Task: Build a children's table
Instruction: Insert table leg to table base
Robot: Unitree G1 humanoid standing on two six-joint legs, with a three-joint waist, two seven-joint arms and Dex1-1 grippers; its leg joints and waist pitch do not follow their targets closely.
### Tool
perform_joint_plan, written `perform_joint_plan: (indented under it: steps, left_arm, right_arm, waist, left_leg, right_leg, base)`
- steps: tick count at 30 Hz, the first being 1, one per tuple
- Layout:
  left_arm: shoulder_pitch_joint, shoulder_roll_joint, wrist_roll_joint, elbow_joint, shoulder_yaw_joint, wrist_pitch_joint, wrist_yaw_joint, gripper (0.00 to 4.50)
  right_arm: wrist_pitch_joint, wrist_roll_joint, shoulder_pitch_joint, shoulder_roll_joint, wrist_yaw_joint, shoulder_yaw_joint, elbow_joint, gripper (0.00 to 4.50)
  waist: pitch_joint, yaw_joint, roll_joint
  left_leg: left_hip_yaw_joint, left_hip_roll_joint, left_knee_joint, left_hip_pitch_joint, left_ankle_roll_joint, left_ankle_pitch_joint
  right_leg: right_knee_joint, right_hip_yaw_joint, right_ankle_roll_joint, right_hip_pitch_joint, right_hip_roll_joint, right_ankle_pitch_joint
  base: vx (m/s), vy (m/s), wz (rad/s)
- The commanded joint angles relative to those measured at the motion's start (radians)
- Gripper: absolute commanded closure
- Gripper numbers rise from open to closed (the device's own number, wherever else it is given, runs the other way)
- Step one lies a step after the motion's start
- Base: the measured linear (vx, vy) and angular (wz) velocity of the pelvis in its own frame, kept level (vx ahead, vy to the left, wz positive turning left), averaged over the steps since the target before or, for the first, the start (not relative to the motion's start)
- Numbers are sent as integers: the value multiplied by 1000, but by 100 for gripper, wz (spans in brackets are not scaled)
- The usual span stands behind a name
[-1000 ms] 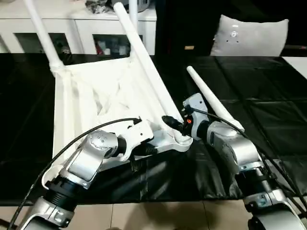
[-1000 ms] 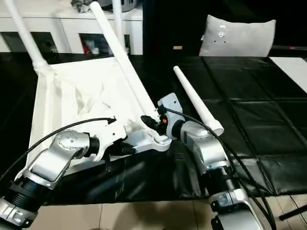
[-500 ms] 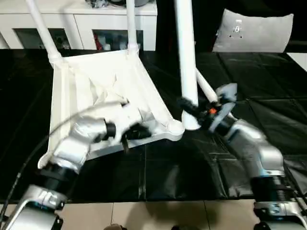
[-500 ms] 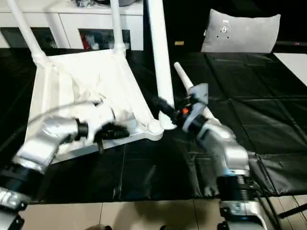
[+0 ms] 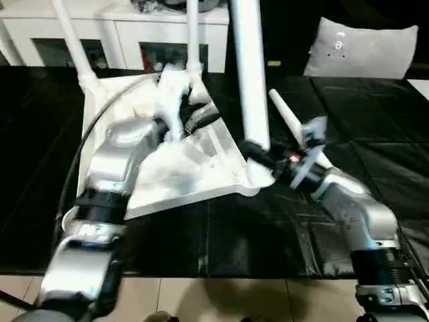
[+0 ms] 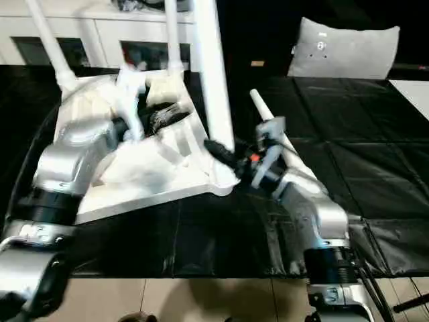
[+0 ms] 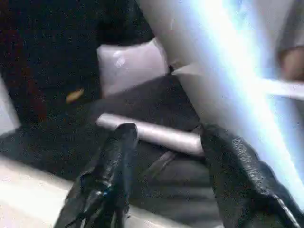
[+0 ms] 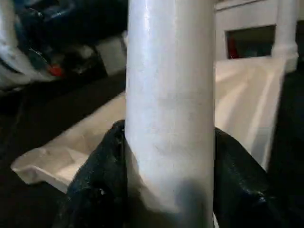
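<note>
The children's table top (image 5: 188,168) lies upside down on the black mat, with two white legs (image 5: 74,40) (image 5: 193,33) standing in its far corners. My right gripper (image 5: 258,155) is shut on a third leg (image 5: 249,67), which stands upright with its lower end at the near right corner socket (image 5: 253,182). In the right wrist view both black fingers (image 8: 102,175) press that leg (image 8: 168,95). A fourth leg (image 5: 285,115) lies on the mat behind it. My left gripper (image 5: 200,121) hovers open over the far part of the top, nothing between its fingers (image 7: 116,156).
A white cabinet with glass doors (image 5: 134,40) runs along the back. A grey cushion (image 5: 365,50) leans at the back right. The black mat (image 5: 301,228) ends near me at a tiled floor (image 5: 201,295).
My left gripper let go of the top's near rim, opened and swung up toward the far side. My right gripper tipped its leg from slanted to upright.
</note>
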Motion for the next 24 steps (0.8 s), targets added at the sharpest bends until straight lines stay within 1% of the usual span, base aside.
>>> perform_joint_plan:
  steps: [1,2,3,4,6,10,11,12,13,14,15,16,17,18,19,20,21,22,23,24]
  left_arm:
    - [-4,-13,-33,-71,-29,23,-31,175]
    - [-6,-24,-34,-90,-41,32,-28,159]
    - [-7,-33,-34,-104,-53,38,-24,159]
    - [-10,-44,-33,-119,-73,41,-17,137]
    - [-11,-61,-43,-143,-98,51,-12,133]
    - [-10,-76,-35,-149,-111,54,-1,92]
    - [-10,-74,-22,-142,-114,46,3,88]
    - [-11,-71,-23,-140,-108,48,6,87]
    - [-14,-60,-33,-136,-80,56,15,70]
    - [-13,-57,-42,-139,-69,63,16,70]
    - [-13,-54,-48,-142,-64,67,16,49]
    - [-12,-53,-55,-144,-58,71,15,46]
    - [-7,-42,-80,-145,-31,83,19,46]
    - [-7,-41,-81,-145,-29,83,19,35]
    - [-5,-30,-95,-130,3,86,33,35]
    - [-5,-30,-95,-130,3,86,33,8]
    - [-7,-25,-92,-98,26,84,61,3]
    - [-8,-25,-90,-91,29,85,69,3]
    - [-14,-27,-76,-60,38,90,105,5]
    - [-20,-33,-74,-38,50,98,132,5]
  right_arm:
    - [-8,-27,-19,-9,-16,12,12,263]
    - [-9,-35,-20,-10,-20,16,16,263]
    - [-10,-41,-21,-11,-24,20,19,263]
    - [-12,-50,-20,-14,-28,27,22,263]
    - [-16,-60,-20,-15,-33,34,27,263]
    - [-25,-71,-23,-13,-38,37,37,263]
    - [-27,-73,-25,-12,-39,37,39,263]
    - [-28,-73,-25,-12,-40,36,39,263]
    - [-29,-73,-25,-13,-40,33,37,263]
    - [-29,-73,-24,-14,-40,32,36,263]
    - [-29,-73,-24,-14,-40,31,35,263]
    - [-28,-73,-23,-15,-39,31,34,263]
    - [-32,-71,-21,-16,-39,29,35,263]
    - [-32,-71,-21,-16,-39,29,35,263]
    - [-35,-70,-19,-18,-36,27,35,263]
    - [-35,-70,-19,-18,-36,27,35,263]
    - [-36,-68,-18,-18,-31,28,34,263]
    - [-36,-68,-18,-18,-30,29,34,263]
    - [-36,-68,-17,-17,-29,31,34,263]
    - [-35,-69,-18,-15,-28,34,33,263]
  waist:
    - [-72,7,-5]
    - [-71,7,-6]
    - [-70,7,-9]
    - [-70,7,-8]
    - [-68,8,-9]
    - [-67,6,-7]
    - [-67,6,-3]
    - [-67,5,-4]
    - [-68,3,-4]
    - [-68,2,-4]
    - [-69,2,-4]
    - [-69,1,-4]
    - [-69,1,1]
    - [-70,1,-3]
    - [-70,1,-5]
    - [-71,1,-3]
    - [-71,0,-4]
    - [-70,0,-2]
    - [-70,0,-5]
    - [-70,0,-3]
  left_leg:
    - [-4,30,-53,13,55,-102]
    - [-3,30,-52,12,58,-104]
    - [-2,30,-52,12,62,-109]
    - [-3,31,-52,11,61,-111]
    - [-3,30,-52,12,58,-128]
    - [-4,31,-53,13,50,-147]
    - [-4,30,-53,13,48,-152]
    - [-4,30,-53,13,47,-154]
    - [-5,29,-53,13,44,-159]
    - [-5,29,-53,13,44,-159]
    - [-5,29,-53,13,44,-155]
    - [-5,29,-52,12,45,-152]
    - [-6,29,-52,13,45,-151]
    - [-5,28,-51,13,46,-149]
    - [-5,28,-51,12,48,-145]
    - [-5,28,-51,13,49,-144]
    - [-5,29,-51,13,51,-140]
    - [-5,28,-50,14,52,-143]
    - [-4,28,-50,14,53,-145]
    - [-4,27,-50,14,53,-145]
  right_leg:
    - [-56,43,-222,62,-74,-100]
    - [-57,43,-222,63,-73,-103]
    - [-58,43,-222,63,-73,-111]
    - [-58,43,-221,63,-74,-117]
    - [-63,42,-206,63,-73,-159]
    - [-67,41,-191,61,-71,-191]
    - [-68,41,-187,61,-70,-196]
    - [-69,41,-185,61,-70,-197]
    - [-69,40,-183,61,-69,-197]
    - [-68,40,-184,62,-69,-195]
    - [-68,40,-187,62,-69,-187]
    - [-66,40,-189,62,-69,-179]
    - [-66,40,-191,62,-68,-175]
    - [-65,40,-195,62,-68,-167]
    - [-63,40,-199,63,-68,-156]
    - [-63,40,-201,63,-68,-152]
    - [-62,39,-202,63,-67,-143]
    - [-62,39,-202,62,-66,-144]
    - [-63,39,-200,61,-65,-146]
    - [-63,39,-196,62,-65,-151]
  base:
    - [0,0,0]
    - [0,0,0]
    - [0,0,0]
    - [0,0,0]
    - [0,0,0]
    - [0,0,0]
    - [0,0,0]
    - [0,0,0]
    - [0,0,0]
    - [0,0,0]
    - [0,0,0]
    - [0,0,0]
    - [0,0,0]
    - [0,0,0]
    - [0,0,0]
    - [0,0,0]
    - [0,0,0]
    - [0,0,0]
    - [0,0,0]
    - [0,0,0]
